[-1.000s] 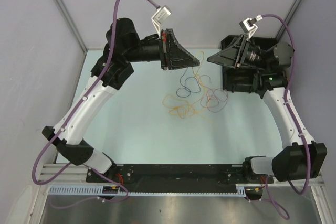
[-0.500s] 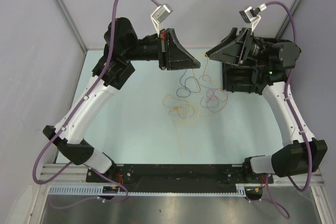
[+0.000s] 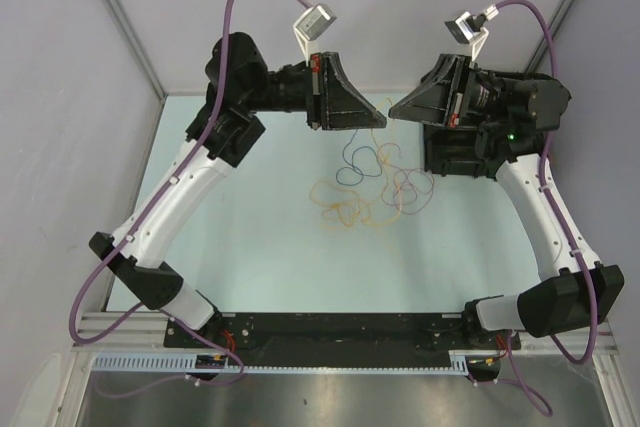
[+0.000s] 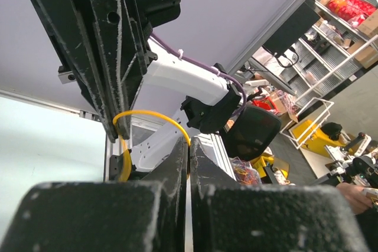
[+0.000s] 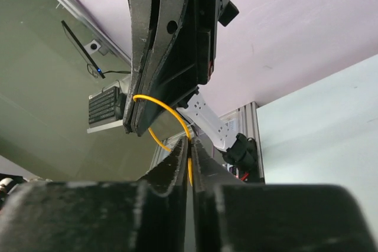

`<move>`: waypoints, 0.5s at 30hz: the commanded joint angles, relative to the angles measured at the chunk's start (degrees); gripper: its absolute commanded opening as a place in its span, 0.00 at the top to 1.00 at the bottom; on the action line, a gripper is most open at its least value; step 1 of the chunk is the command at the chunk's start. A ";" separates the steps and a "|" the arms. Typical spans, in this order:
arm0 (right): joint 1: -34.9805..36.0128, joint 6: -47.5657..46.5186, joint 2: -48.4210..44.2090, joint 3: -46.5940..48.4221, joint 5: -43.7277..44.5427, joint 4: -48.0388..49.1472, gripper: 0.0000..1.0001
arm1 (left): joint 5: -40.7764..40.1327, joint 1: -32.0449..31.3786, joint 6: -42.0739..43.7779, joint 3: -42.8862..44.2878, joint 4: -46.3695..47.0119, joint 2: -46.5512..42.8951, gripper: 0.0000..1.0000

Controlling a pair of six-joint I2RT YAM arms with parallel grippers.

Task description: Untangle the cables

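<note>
Pale mint desk [image 3: 250, 247] lies smooth and matte between grey walls [image 3: 90, 97]. Closest to you on it sits the loose heap of cables [image 3: 370, 187]: thin, curly wires, with orange loops nearest, red and purple tangled to the right, and a dark blue loop at the far side. They overlap one another where they lie.

Above the heap's far edge your two arms meet tip to tip, raised off the desk. The left end effector [image 3: 383, 119] is clenched, its scuffed black fingers [image 4: 147, 205] pressed flat together on the yellow cable [image 4: 150, 113]. The right end effector [image 3: 391, 115] is pinched down on that same yellow cable, its fingers [image 5: 147, 205] all but touching. Between the two grips the yellow cable stands out in a short, smooth arc, and a thin strand trails down from the tips toward the heap.

Farther right, beneath the right arm, a black box [image 3: 445, 157] rests on the desk; you cannot tell what it holds.
</note>
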 commanded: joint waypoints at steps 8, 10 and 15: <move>0.01 -1.18 -1.12 2.45 1.02 -0.89 1.00 | -2.44 1.36 -1.03 -3.25 0.17 -1.10 0.50; -0.61 -1.61 -1.12 2.62 1.55 -1.76 1.00 | -4.37 1.54 0.03 -4.39 -1.93 -2.32 0.22; -4.47 -10.45 -0.68 7.17 4.01 -14.02 1.00 | -9.38 2.94 4.51 -8.16 -7.64 -5.75 0.00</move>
